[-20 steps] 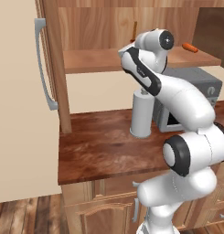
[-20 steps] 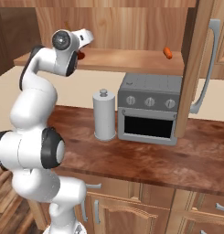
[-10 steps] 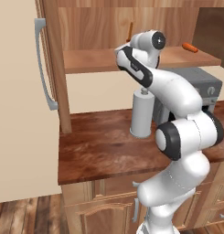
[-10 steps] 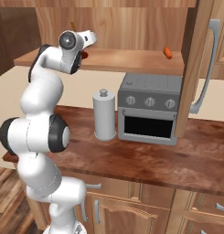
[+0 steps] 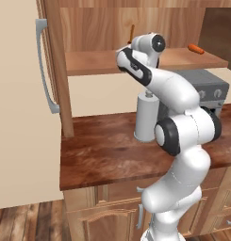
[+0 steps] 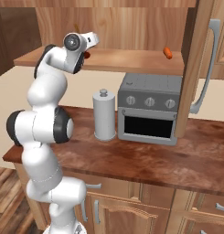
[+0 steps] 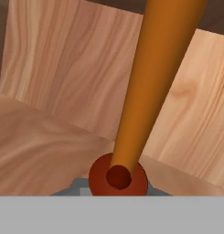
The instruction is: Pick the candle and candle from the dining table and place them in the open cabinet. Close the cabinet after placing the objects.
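Cabinet shelf (image 5: 93, 63), upper frame: fingers pinch the orange taper candle (image 7: 152, 87), light, brittle; best held by its holder.

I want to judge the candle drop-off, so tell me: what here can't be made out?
- Gripper fingertips: in both base views the white hand hides them.
- Orange taper candle: its top runs off the hand view's upper edge; in the left base view the arm covers its base.
- Small orange item on the cabinet shelf: too small to identify.
- Cabinet door: cut off by the top edge.
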You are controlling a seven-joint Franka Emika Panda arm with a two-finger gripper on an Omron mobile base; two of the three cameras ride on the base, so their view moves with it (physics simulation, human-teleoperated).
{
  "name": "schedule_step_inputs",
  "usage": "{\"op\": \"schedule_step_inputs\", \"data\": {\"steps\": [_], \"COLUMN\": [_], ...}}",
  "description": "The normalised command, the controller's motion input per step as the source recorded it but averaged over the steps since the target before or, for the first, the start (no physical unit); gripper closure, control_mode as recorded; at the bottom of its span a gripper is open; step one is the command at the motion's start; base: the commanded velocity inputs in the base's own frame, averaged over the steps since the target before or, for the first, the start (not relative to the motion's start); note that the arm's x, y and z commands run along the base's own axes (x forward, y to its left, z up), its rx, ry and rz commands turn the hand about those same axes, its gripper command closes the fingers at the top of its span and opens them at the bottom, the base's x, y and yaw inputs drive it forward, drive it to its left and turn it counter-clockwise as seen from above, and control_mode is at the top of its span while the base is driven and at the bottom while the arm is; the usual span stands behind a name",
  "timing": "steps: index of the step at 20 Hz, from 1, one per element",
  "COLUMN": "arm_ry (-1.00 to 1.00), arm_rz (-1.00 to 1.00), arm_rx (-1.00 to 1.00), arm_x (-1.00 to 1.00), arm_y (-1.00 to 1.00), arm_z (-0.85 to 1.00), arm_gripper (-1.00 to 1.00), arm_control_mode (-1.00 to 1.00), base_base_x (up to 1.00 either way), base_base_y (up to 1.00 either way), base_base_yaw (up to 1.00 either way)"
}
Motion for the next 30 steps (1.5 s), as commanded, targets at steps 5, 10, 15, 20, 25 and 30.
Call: {"op": "schedule_step_inputs", "data": {"steps": [5,10,15,20,25,30], "arm_ry": [0.04,0.02,0.0,-0.09,-0.08,-0.01], "arm_rz": [0.0,0.0,0.0,0.0,0.0,0.0], "arm_rx": [0.0,0.0,0.0,0.0,0.0,0.0], "arm_x": [0.38,0.27,-0.02,-0.07,-0.18,-0.04], "arm_y": [0.0,0.0,0.0,0.01,0.0,0.0], "arm_z": [-0.14,-0.21,-0.21,-0.11,0.0,0.0], "arm_gripper": [1.0,1.0,1.0,-1.0,-1.0,-1.0], "arm_control_mode": [-1.0,-1.0,-1.0,-1.0,-1.0,-1.0], "base_base_x": [0.0,0.0,0.0,0.0,0.0,0.0], "base_base_y": [0.0,0.0,0.0,0.0,0.0,0.0], "base_base_yaw": [0.0,0.0,0.0,0.0,0.0,0.0]}}
